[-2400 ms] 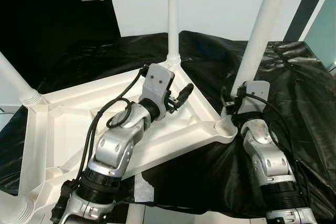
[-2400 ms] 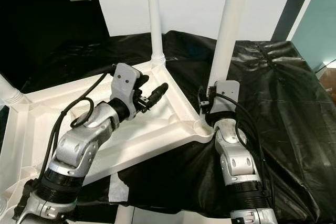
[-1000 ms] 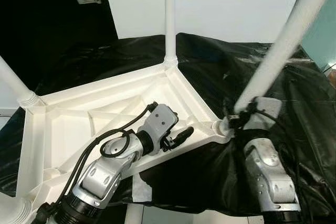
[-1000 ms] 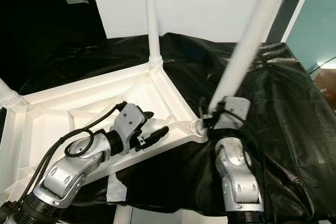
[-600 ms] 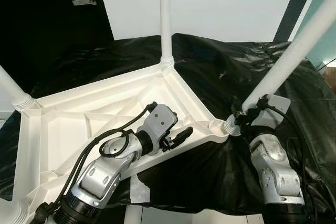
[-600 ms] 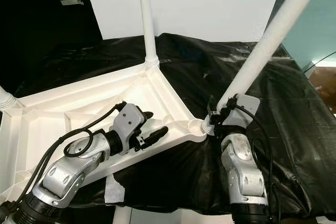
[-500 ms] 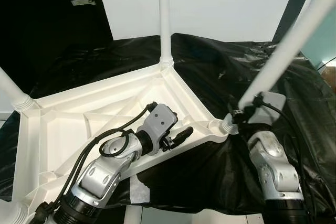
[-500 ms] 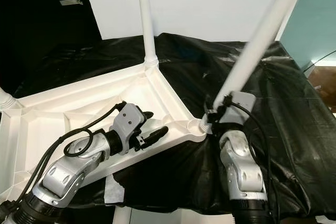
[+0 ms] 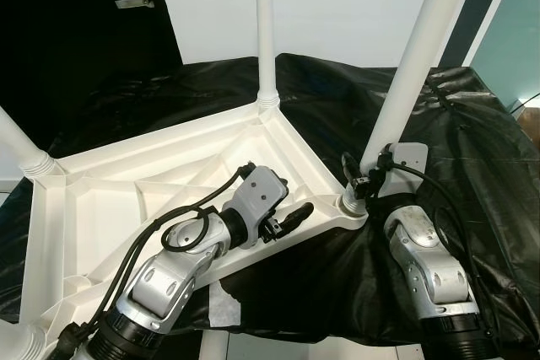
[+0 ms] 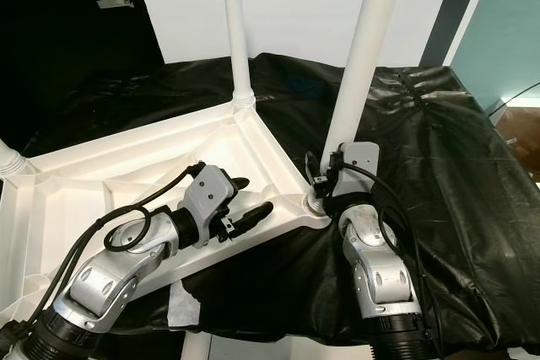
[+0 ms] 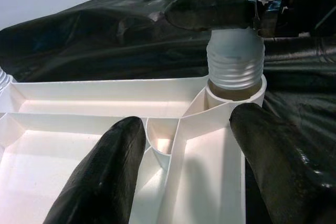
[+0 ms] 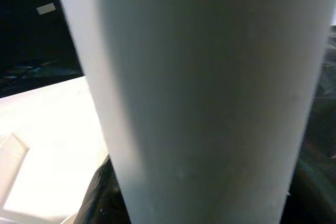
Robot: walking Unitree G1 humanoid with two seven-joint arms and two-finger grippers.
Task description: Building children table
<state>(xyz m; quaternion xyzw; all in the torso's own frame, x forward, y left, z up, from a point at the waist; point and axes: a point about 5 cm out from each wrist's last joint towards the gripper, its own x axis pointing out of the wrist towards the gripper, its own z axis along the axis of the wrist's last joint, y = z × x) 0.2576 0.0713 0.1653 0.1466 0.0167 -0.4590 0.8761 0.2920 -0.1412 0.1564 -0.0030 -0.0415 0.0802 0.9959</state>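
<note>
Upturned tabletop [image 9: 110, 200] of white plastic lies on a surface draped in black sheeting [image 9: 472, 141]. At its near right corner, the right gripper [image 9: 364, 181] clasps the base of a white leg [image 9: 413, 65], its threaded end loose and tilted in the corner socket [image 11: 234, 94]. The left gripper [image 9: 291, 213] hovers just inside that corner, fingers [image 11: 100, 177] spread and empty. Another leg [image 9: 264, 31] stands at the far corner.

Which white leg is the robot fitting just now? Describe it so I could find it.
Start at the upturned white tabletop on the black sheet. At its corner nearest the right gripper stands a white leg, threaded base in the socket, the one leg held by jaws.
</note>
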